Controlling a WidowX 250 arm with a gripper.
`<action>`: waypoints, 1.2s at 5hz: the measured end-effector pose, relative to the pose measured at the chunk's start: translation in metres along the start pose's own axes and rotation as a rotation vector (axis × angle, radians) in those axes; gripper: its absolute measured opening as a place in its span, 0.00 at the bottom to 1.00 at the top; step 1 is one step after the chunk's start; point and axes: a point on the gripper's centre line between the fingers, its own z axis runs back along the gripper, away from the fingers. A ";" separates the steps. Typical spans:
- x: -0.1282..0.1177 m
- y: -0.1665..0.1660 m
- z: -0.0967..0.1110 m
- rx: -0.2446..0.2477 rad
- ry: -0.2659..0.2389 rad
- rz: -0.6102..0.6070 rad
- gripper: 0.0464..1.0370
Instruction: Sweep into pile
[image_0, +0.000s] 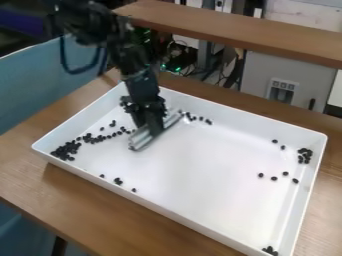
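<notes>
Hanging down into the left part of the white tray (220, 215), the black gripper (153, 126) is right there on the silvery sweeping tool (139, 141), its fingers clamped on it! The tool lies at a slant, its near end low on the tray floor, its far end up towards the back wall. And look at the dark pieces: the biggest heap (65, 150) sits in the left corner, with a ragged trail (107, 136) running from it almost to the tool. Past the tool's far end, a short string (198, 118) lines up by the back wall. Over on the right, a tight cluster (304, 155) hugs the side, loose singles scattered near it. A few more (118, 181) dot the near left side, and a little bunch (270, 250) is tucked into the nearest corner. All this on a wooden table (40, 185)!
</notes>
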 end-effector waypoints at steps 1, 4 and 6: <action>-0.011 0.033 0.010 0.023 0.006 0.063 0.34; -0.002 0.033 0.021 0.009 -0.005 -0.024 0.34; 0.022 -0.046 0.066 0.061 -0.113 -0.287 0.34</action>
